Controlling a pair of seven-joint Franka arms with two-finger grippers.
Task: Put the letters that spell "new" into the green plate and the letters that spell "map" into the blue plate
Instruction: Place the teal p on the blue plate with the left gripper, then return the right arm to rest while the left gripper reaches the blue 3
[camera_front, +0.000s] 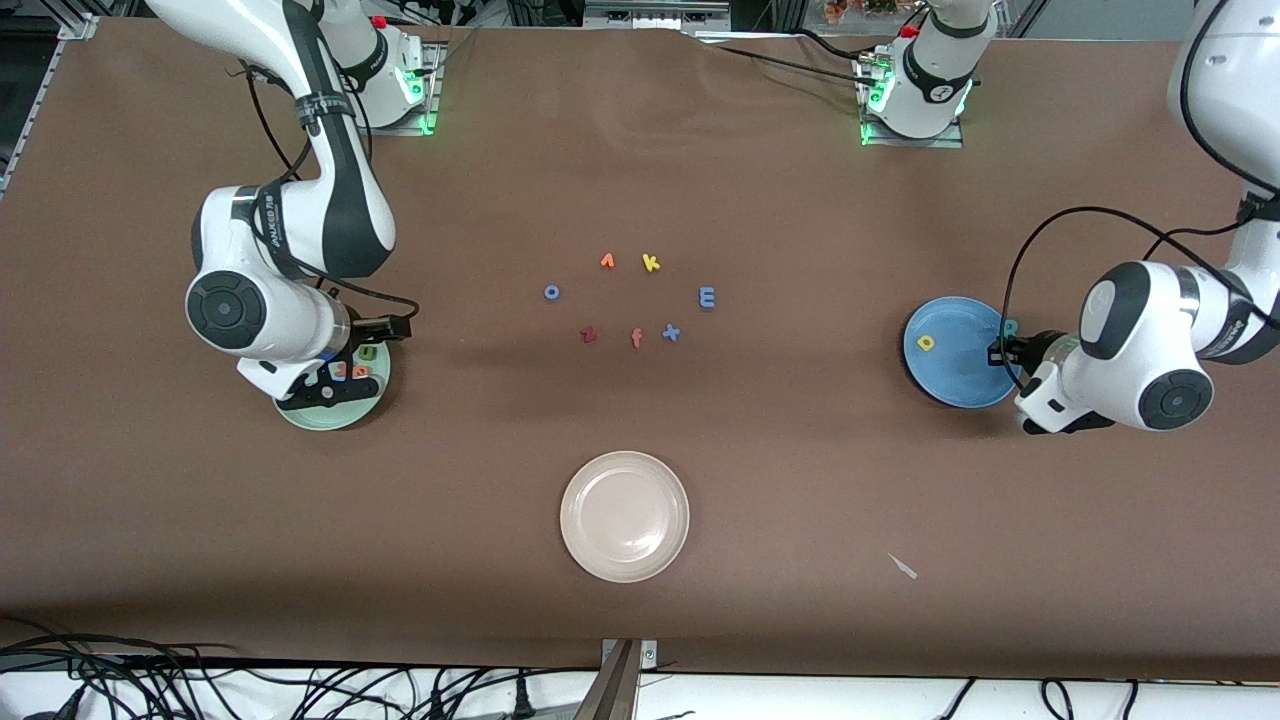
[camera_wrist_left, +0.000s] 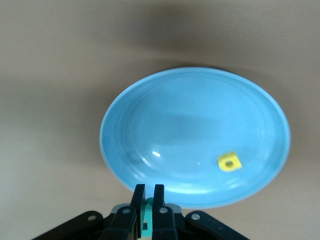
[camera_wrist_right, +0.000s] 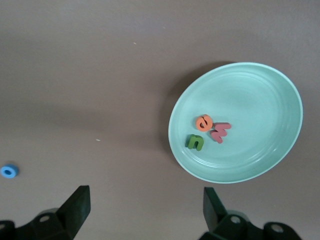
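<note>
right end effector (camera_wrist_right: 145, 210) apart over green plate (camera_wrist_right: 280, 90), "new" delivered | left end effector (camera_wrist_left: 148, 200) clamped on teal "p" (camera_wrist_left: 147, 217) at blue plate (camera_wrist_left: 165, 105) rim, to drop

Even overhead light, soft arm shadows on the table (camera_front: 800, 480), slightly blurred wrist views.

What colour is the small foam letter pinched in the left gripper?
Teal foam letter in the left gripper; clearest in left wrist view.

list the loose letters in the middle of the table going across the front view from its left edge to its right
blue o → dark red z → orange letter → salmon f → yellow k → blue x → lilac m
</note>
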